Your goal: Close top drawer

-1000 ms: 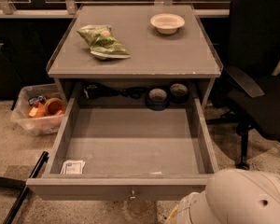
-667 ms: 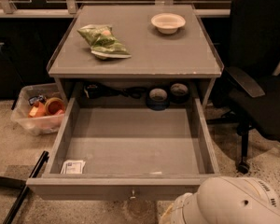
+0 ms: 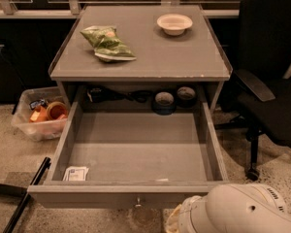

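Top drawer (image 3: 136, 149): pulled wide open toward the near side, under the table (image 3: 150, 62) top.
Knob (image 3: 137, 201): seen at the centre of the near drawer front.
Drawer contents: a small white packet (image 3: 76, 173) is laid in the near left corner.
Table top: a green bag (image 3: 106, 43) is placed far left, a pale bowl (image 3: 174, 24) far right.
Arm housing (image 3: 237, 212): white, rounded, seen near right, just beside the drawer front.
Gripper: its state cannot be told.
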Motion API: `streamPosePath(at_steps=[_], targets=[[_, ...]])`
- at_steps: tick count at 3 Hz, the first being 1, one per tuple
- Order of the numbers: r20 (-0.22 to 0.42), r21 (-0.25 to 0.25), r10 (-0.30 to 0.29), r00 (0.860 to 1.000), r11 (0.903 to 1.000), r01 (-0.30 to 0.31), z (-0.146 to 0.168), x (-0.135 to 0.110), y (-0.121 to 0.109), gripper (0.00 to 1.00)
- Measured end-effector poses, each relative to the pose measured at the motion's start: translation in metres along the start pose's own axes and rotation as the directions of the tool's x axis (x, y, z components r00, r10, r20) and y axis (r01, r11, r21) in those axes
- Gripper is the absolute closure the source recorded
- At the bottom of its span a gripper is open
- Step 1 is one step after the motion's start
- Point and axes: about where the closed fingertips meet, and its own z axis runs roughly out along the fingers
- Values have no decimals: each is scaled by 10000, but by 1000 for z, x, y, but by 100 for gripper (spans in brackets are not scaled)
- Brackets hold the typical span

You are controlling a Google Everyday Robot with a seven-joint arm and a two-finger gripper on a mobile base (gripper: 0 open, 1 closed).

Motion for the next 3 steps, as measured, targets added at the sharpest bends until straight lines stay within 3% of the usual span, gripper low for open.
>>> streamPosePath(at_steps=[2, 3], targets=[[225, 995, -1007, 9947, 9902, 980, 0, -14, -60, 100], [225, 996, -1009, 9946, 9902, 982, 0, -13, -59, 81]])
